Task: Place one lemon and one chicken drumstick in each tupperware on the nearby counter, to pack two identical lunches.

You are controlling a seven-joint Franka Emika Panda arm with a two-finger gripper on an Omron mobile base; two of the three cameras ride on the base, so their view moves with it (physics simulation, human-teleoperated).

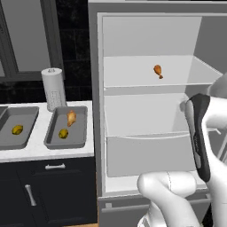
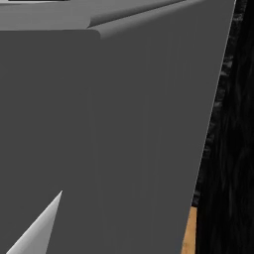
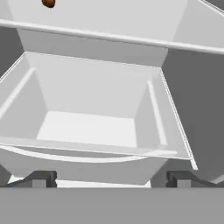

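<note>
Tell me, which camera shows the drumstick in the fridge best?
The left base view: the drumstick lies whole on the upper fridge shelf. The hand view catches just a sliver at its top edge. In the right base view a grey panel blocks it.

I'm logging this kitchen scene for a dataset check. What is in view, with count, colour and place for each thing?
Tupperware: two, grey, side by side on the counter; right one, left one.
Lemon: two, dull yellow; one in the right tupperware, one in the left.
Chicken drumstick: two, orange-tan; one in the right tupperware, above the lemon in the picture, one on the upper fridge shelf.
Paper towel roll: one, white, upright on the counter behind the tupperware.
Counter: one, white top over dark cabinets.
Fridge: one, white, open, with shelves and a bare drawer.
Wall cabinet: one, dark frame, above the counter.
Robot arm: one, white with dark joints; fingers spread wide, holding nothing.
</note>
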